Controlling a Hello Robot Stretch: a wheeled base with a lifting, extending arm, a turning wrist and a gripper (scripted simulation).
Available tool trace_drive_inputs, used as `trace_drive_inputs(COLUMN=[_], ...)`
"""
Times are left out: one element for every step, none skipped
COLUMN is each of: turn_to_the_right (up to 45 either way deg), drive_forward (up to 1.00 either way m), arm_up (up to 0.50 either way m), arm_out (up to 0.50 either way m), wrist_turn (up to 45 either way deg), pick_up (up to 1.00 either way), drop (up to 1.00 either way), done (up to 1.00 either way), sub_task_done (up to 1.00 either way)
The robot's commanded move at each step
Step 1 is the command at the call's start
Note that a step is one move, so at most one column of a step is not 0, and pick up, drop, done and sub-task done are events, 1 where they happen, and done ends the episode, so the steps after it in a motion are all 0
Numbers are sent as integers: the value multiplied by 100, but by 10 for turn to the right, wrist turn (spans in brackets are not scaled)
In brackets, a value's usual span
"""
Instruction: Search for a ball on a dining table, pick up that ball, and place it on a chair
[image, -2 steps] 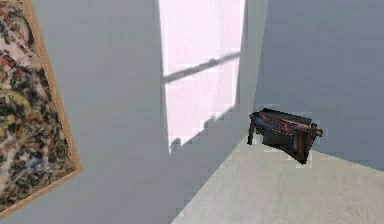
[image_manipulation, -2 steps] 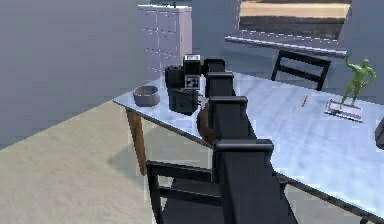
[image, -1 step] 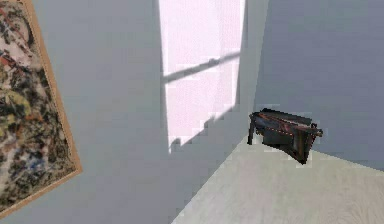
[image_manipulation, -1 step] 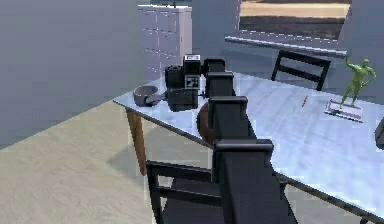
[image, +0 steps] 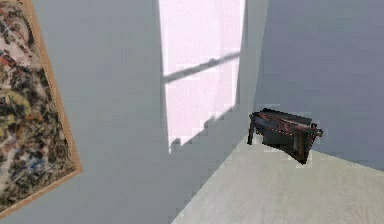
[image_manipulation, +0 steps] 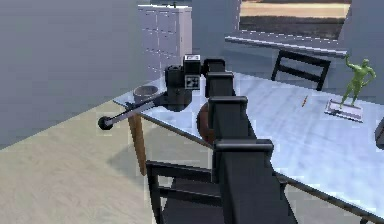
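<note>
Dining table: pale grey-blue rectangular dining table (image_manipulation: 290, 130) on wooden legs. The gripper is up at its corner, fingers reaching out past the edge.
Sunlight: bright patch of sunlight on the wall in the forward view; I can't place it against the gripper.
Painting: speckled abstract painting in an orange-brown frame (image: 30, 100), forward view's left. Same story, no fix against the gripper.
Arm: dark square arm bar (image_manipulation: 240, 150), running in behind the gripper across the tabletop.
Cabinet: white panelled cabinet (image_manipulation: 165, 35) against the wall, beyond the gripper.
Near chair: dark wooden chair (image_manipulation: 185, 185) tucked at the table's near side, well back from the gripper beside the arm.
Far chair: dark slatted chair back (image_manipulation: 300, 68) across the table, off beyond the gripper and to the arm side view's right.
Low table: dark brown low table (image: 285, 133) in the room corner, forward view.
Gripper: dark two-finger gripper (image_manipulation: 135, 105). I cannot tell whether it's grasping anything; table edge and a grey curved shape sit right behind it.
Ball: brown rounded ball shape (image_manipulation: 203, 122) on the table, just behind the gripper, half hidden by the arm.
Figurine: green standing figurine on a flat base (image_manipulation: 352, 80), well apart from the gripper, far along the table.
Small item: thin orange stick-like thing (image_manipulation: 303, 102), between gripper and figurine, nearer the figurine.
</note>
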Motion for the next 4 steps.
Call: trace_drive_inputs(turn_to_the_right=[0,0,0,90], drive_forward=[0,0,0,0], arm_up=[0,0,0,0], arm_out=[0,0,-30,0], wrist_turn=[-450,-210,0,0], pick_up=[0,0,0,0], drop=[0,0,0,0], done=[0,0,0,0], sub_task_done=[0,0,0,0])
